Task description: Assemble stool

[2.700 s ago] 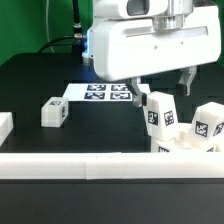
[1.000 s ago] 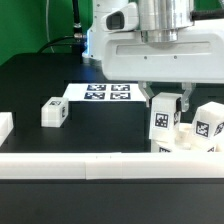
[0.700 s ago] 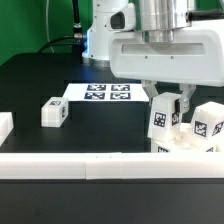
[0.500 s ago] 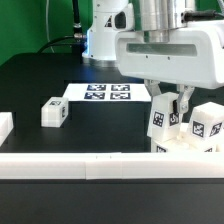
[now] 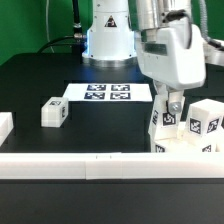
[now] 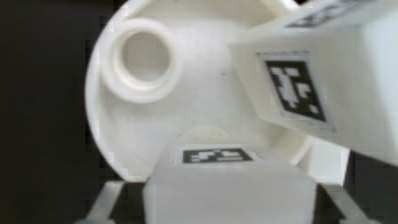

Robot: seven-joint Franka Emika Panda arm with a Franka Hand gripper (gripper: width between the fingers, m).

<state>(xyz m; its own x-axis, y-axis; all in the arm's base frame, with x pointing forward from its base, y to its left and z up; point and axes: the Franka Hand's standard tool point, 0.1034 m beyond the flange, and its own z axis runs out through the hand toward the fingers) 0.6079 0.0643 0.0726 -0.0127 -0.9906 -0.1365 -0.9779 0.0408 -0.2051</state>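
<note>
Moved: over the last second the arm's (image 5: 172, 50) wrist has swung round toward the exterior view's right, uncovering the robot's base; the held leg has kept its place.
Surface (image 5: 40, 85): black, carrying every part.
Front bar (image 5: 100, 165): long, white, lying along the near edge.
Seat (image 5: 186, 148): round white disc at the exterior view's right, behind the front bar; the wrist view (image 6: 151, 120) shows its rim and one empty socket (image 6: 143, 55).
Marker board (image 5: 106, 92): flat on the surface, well behind the seat.
Hand (image 5: 167, 104): closed on the held leg, one finger on each side of it.
Held leg (image 5: 161, 122): upright over the seat, tag facing the exterior camera; whether its foot sits in a socket cannot be told.
Second leg (image 5: 207, 124): upright at the seat, near the held leg on the exterior view's right.
Loose leg (image 5: 54, 112): lying alone on the surface, well apart at the exterior view's left.
</note>
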